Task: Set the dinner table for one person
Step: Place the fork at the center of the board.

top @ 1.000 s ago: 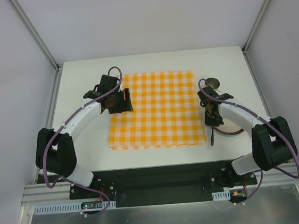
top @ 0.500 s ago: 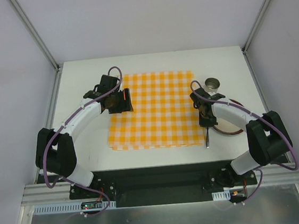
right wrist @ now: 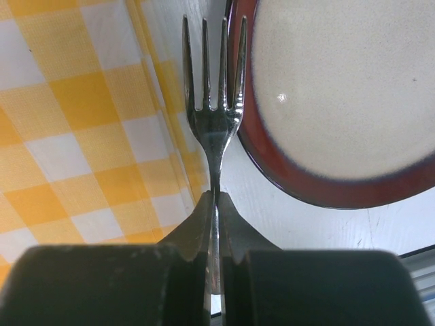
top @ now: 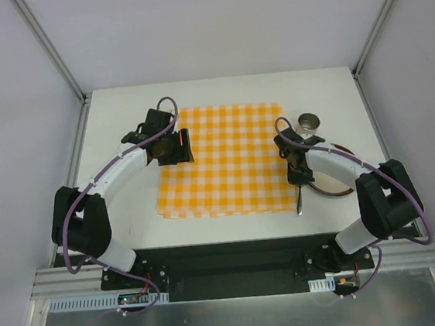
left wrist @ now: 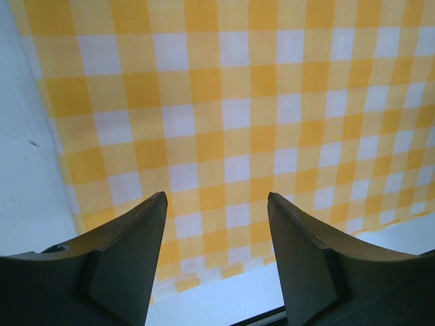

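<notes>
- Slippage of the fork (right wrist: pixel 214 115) first among the risks: thin handle pinched edge-on by the right gripper (right wrist: pixel 216 200), pressed together on it, tines pointing away from the wrist; could swivel in the grip or drop out on any quick move.
- Clash with the plate (right wrist: pixel 319 193) next: tines just beside its red-brown rim, off the right edge of the checked cloth (top: pixel 229 162); could scrape or nudge the plate on a sideways swing.
- Snagging of the cloth's right edge by the tines if lowered too steeply; could ruck it or pull it askew.
- Misplacement too: could land crooked on the cloth, or on a spot needed later for the plate.
- Trouble from the idle left gripper (left wrist: pixel 216 198) less likely: spread wide, holding nothing, above the cloth near its left edge; could drag the fabric if brought down carelessly.
- Place of the dinner table (top: pixel 119 111): beneath the cloth, white surface showing past every edge of it.
- Count: one fork, one plate, one metal cup (top: pixel 309 123) beyond the plate off the cloth's right edge, one cloth, two grippers.
</notes>
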Controlling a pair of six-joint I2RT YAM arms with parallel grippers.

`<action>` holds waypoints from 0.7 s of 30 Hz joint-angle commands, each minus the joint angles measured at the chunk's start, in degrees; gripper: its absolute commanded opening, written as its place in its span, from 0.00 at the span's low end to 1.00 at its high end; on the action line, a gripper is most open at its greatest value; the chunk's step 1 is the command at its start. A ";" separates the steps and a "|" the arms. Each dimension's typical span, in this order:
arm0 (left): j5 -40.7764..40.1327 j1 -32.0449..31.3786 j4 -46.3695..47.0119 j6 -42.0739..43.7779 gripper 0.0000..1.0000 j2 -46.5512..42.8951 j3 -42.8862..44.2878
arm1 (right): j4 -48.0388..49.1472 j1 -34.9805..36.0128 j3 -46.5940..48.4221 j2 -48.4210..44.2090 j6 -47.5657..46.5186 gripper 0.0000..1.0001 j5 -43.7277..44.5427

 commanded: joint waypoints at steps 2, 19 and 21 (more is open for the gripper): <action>-0.58 0.51 -0.63 -0.34 0.61 -1.92 0.10 | -0.35 0.30 -0.17 0.56 1.31 0.01 0.93; -0.93 0.51 -0.89 -0.16 0.61 -2.01 -0.08 | -1.84 -1.45 0.53 2.23 2.01 0.01 3.22; -0.93 0.51 -0.98 -0.25 0.61 -2.00 -0.08 | -1.93 -1.63 0.35 1.79 2.19 0.01 3.65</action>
